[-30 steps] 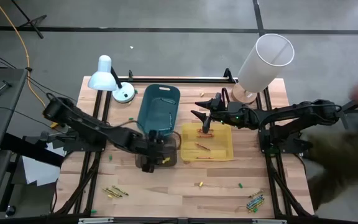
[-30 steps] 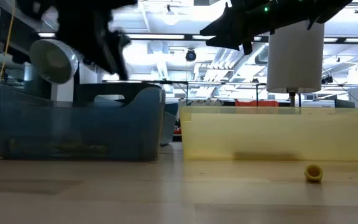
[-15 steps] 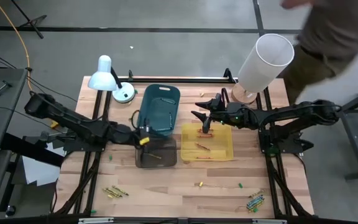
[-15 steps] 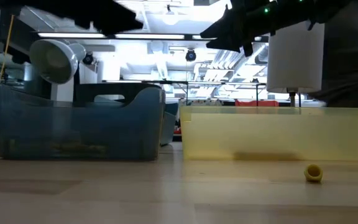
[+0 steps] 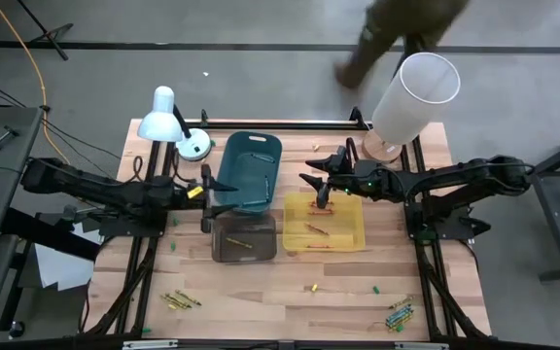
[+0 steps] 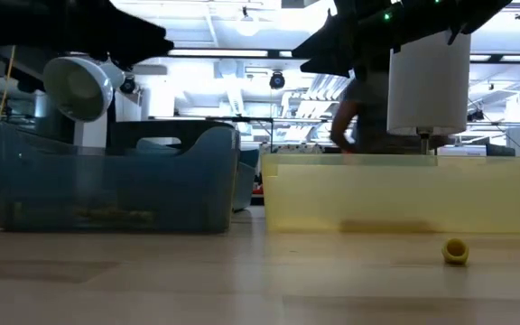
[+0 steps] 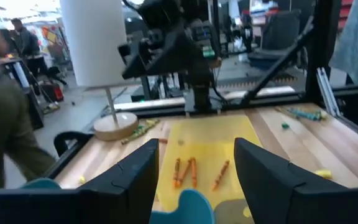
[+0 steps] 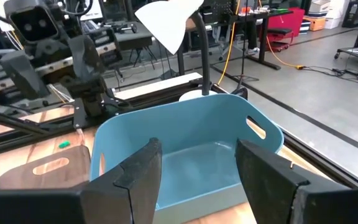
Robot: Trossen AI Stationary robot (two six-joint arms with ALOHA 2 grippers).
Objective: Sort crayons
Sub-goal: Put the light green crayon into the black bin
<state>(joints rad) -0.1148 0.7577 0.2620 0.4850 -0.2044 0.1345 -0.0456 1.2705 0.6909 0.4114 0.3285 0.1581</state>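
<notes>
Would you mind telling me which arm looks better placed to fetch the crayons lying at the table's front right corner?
Probably the right. Its gripper, open and empty, hovers over the yellow bin, on the same side as those crayons. The left gripper sits beside the blue bin, farther away.

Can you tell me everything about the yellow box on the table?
The see-through yellow plastic bin is a shallow rectangle with low walls and an open top. It sits flat on the wooden table, right beside a dark see-through bin, with a teal bin behind that one. A few orange-red crayons lie on its floor. The right gripper hovers over its back edge, fingers open, touching nothing.
</notes>
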